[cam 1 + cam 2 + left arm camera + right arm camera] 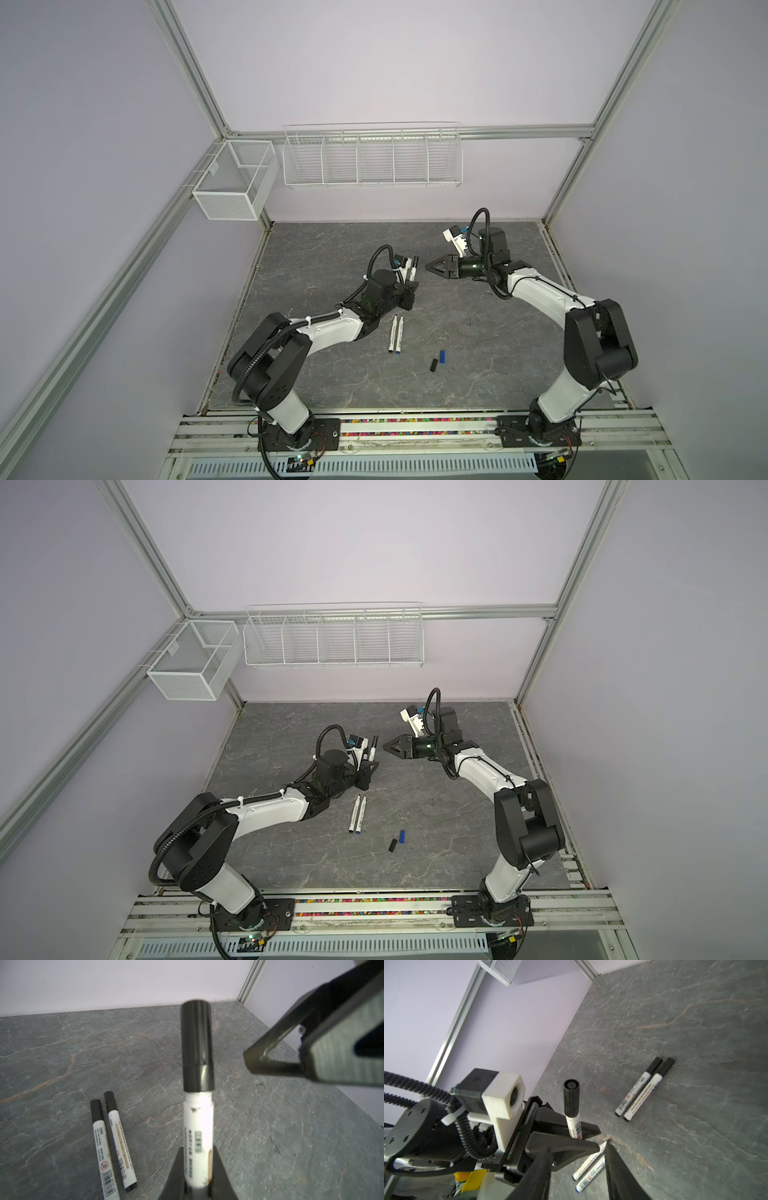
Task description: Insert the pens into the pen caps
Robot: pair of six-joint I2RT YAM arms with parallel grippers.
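Workspace with a grey stone-patterned tabletop [498,353]. The left gripper [198,1148] is clamped on the white barrel of a held pen [198,1126], which stands roughly upright with its fitted black cap [197,1047] uppermost. The right gripper [430,268] sits just beside that cap without touching it, its jaws parted and empty. Two uncapped pens [392,334] lie side by side near the left forearm, one of them blue-ended. A loose black cap [434,365] and a loose blue cap [443,356] lie close together towards the front edge. Two capped pens [120,1140] lie side by side on the tabletop, visible in both wrist views.
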